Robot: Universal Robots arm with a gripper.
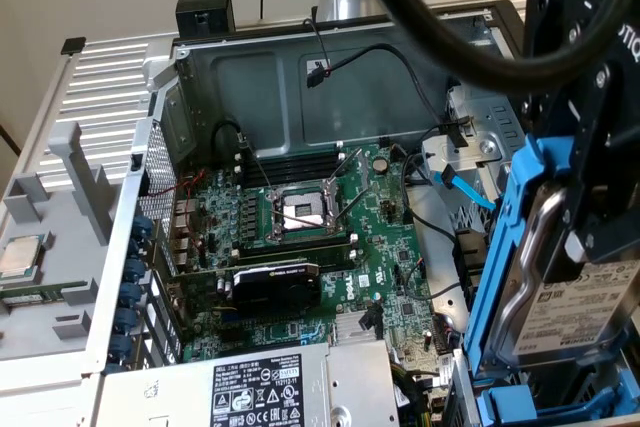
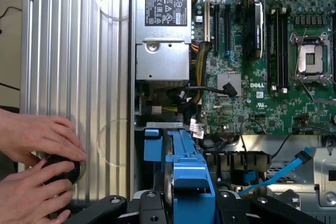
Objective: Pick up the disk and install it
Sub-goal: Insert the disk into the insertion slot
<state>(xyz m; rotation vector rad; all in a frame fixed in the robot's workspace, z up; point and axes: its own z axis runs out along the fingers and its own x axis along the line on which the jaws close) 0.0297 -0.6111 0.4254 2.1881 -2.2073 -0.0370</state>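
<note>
One disk (image 1: 575, 312) gripped upright beside the motherboard (image 1: 330, 237)

Jaws of the gripper (image 1: 592, 237) clamp the disk, which stands upright in its blue carrier (image 1: 498, 277) at four o'clock in the exterior view. Two hands (image 2: 39, 139) touch a black knob (image 2: 65, 169) on the ribbed panel (image 2: 105, 77).

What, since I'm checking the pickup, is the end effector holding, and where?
The disk, on edge in its blue carrier, clamped across its faces near the top.
</note>
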